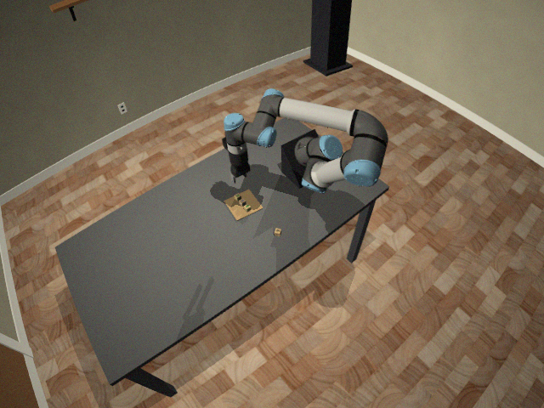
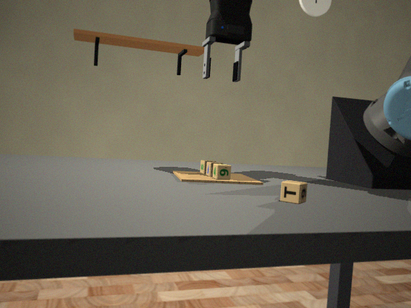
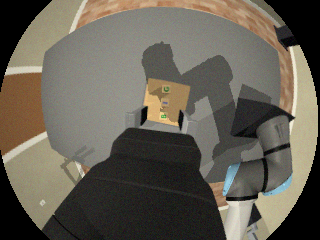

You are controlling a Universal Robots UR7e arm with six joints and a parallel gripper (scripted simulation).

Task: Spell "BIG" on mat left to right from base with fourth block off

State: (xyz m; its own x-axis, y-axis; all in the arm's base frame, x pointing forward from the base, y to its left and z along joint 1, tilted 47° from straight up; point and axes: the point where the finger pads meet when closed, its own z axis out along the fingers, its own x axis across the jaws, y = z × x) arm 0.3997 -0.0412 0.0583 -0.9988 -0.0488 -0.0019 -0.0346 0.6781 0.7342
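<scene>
The tan mat (image 1: 237, 215) (image 2: 247, 180) (image 3: 179, 91) lies flat on the table. Three blocks stand on it in a near-straight row with small gaps: a green-lettered block (image 1: 247, 207) (image 2: 221, 171) (image 3: 166, 89) that looks like G, a middle block (image 1: 242, 202) (image 3: 165, 102) with a blue bar like I, and a green-lettered block (image 1: 238, 196) (image 3: 163, 116) like B. From the base, B is left and G right; exact letter tilt is too small to tell. The fourth block (image 1: 277, 231) (image 2: 292, 192), T on one side, lies off the mat. My gripper (image 1: 235, 180) (image 2: 221, 79) is open and empty, high above the table.
The dark robot mount (image 1: 291, 153) (image 2: 351, 145) stands on the table (image 1: 144, 263) (image 2: 99, 205) on the base side of the mat. Shadows of the arm fall across part of the mat. A wooden shelf (image 2: 132, 41) hangs on the wall behind.
</scene>
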